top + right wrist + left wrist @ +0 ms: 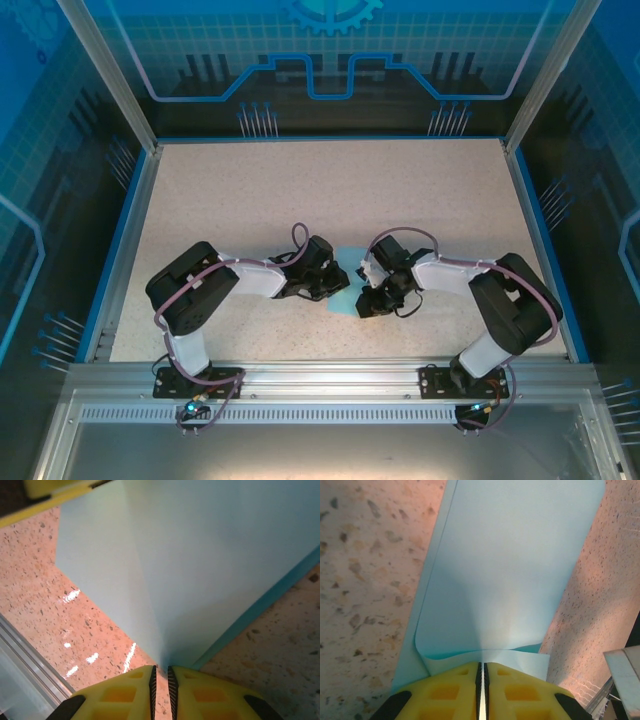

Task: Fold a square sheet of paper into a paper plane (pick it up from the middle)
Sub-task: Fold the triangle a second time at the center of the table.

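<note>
The square sheet of paper [349, 268] is light blue and lies folded between my two grippers at the middle of the table. In the left wrist view the paper [510, 570] stretches away as a doubled strip, its near edge curling up. My left gripper [481, 664] [335, 290] is shut on that edge, with paper showing in the slit between its yellow fingers. In the right wrist view the paper [210, 555] rises as a creased flap. Its crease ends just ahead of my right gripper [161, 667] [368, 298], whose jaws stand slightly apart with bare table showing between them.
The speckled tabletop [300, 190] spreads wide behind the arms. An aluminium rail [320, 385] runs along the near edge, and that rail [25, 665] also lies close to the paper. Blue frame walls [125, 230] bound the sides. A yellow finger of the left gripper [55, 492] reaches the paper's far end.
</note>
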You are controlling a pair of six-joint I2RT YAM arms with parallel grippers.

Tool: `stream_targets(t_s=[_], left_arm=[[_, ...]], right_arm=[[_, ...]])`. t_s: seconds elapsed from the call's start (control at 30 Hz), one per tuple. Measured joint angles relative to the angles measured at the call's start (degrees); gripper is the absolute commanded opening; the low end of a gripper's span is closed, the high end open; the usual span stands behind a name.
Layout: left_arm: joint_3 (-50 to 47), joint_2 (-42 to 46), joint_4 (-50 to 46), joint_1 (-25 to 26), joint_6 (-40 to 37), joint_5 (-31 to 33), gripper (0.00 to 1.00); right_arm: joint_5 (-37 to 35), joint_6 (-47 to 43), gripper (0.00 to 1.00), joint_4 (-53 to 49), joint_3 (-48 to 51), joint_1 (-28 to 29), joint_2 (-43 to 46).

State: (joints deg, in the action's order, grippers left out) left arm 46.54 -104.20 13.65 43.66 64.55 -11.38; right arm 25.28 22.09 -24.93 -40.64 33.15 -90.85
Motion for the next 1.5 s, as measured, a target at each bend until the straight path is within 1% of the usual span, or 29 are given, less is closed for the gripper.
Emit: stream_targets(t_s=[0.2, 0.43, 0.67, 0.7, 0.73, 0.8, 0.93, 1.0, 1.07, 1.17, 1.23, 1.5], left_arm=[[0.0, 0.0, 0.0, 0.0, -0.1, 0.0, 0.16], [0.0, 0.0, 0.0, 0.0, -0.2, 0.0, 0.16], [0.0, 0.0, 0.0, -0.5, -0.4, 0.0, 0.16], [0.0, 0.0, 0.0, -0.5, -0.4, 0.0, 0.16], [0.0, 0.0, 0.0, -0.5, -0.4, 0.0, 0.16], [0.0, 0.0, 0.0, -0.5, -0.4, 0.0, 0.16], [0.0, 0.0, 0.0, -0.5, -0.4, 0.0, 0.16], [0.0, 0.0, 0.0, -0.5, -0.4, 0.0, 0.16], [0.0, 0.0, 0.0, -0.5, -0.4, 0.0, 0.16], [0.0, 0.0, 0.0, -0.5, -0.4, 0.0, 0.16], [0.0, 0.0, 0.0, -0.5, -0.4, 0.0, 0.16], [0.0, 0.0, 0.0, -0.5, -0.4, 0.0, 0.16]], right_arm=[[0.0, 0.6, 0.17, -0.2, 0.1, -0.1, 0.5], [-0.2, 2.0, 0.15, -2.1, -0.2, -0.1, 5.7], [0.9, 3.2, 0.13, -2.3, -2.5, -0.1, 2.1], [0.9, 3.4, 0.14, -2.5, -2.6, -0.1, 2.0], [0.9, 3.6, 0.18, -2.7, -2.7, 0.0, 2.1], [0.5, 4.0, 0.20, -3.2, -2.8, 0.1, 3.5], [-0.3, 4.0, 0.27, -4.7, -2.8, 0.2, 9.4], [-0.6, 3.8, 0.27, -5.5, -2.8, 0.2, 11.3], [-0.7, 3.8, 0.25, -5.8, -2.8, 0.2, 11.8], [-0.8, 4.0, 0.17, -6.0, -2.9, 0.2, 11.6], [-0.6, 4.5, 0.14, -5.5, -3.3, 0.3, 10.4], [0.3, 5.1, 0.12, -1.4, -7.4, 1.0, 0.8]])
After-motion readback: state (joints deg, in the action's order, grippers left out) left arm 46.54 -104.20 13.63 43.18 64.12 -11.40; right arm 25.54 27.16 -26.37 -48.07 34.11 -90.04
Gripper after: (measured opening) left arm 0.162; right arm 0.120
